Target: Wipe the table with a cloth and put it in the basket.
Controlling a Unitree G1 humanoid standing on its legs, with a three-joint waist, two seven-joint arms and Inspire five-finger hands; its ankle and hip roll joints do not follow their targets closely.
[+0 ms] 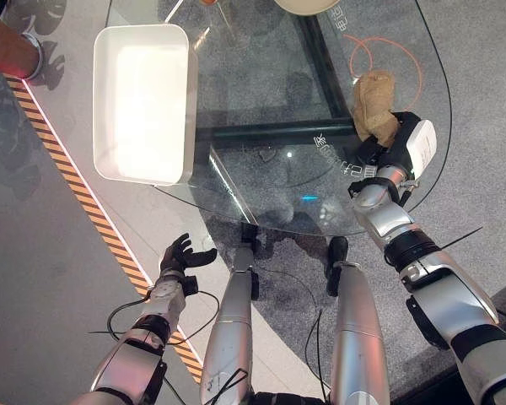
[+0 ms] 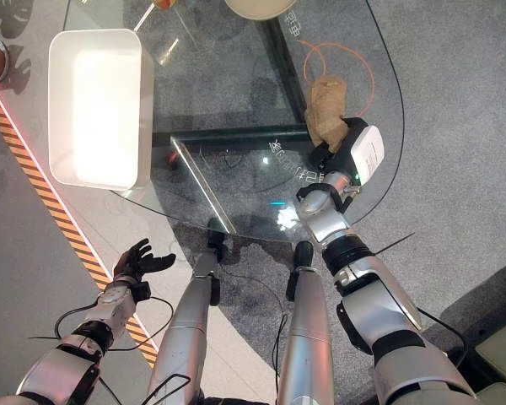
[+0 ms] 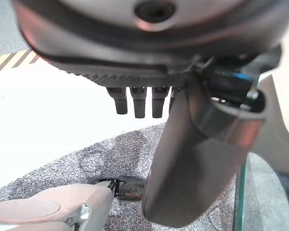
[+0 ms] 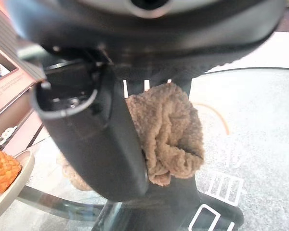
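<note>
right eye view: right hand clutches the tan cloth on the glass desk, grip just closing; white basket awaits; left hand hangs loosely open.

Cloth: tan terry fabric, nubby and matt, bunched. Table: clear glass top, glossy, reflective, on a dark frame. Basket: white smooth plastic, slight sheen. Floor: grey speckled carpet, rough, matt, seen through the glass.
</note>
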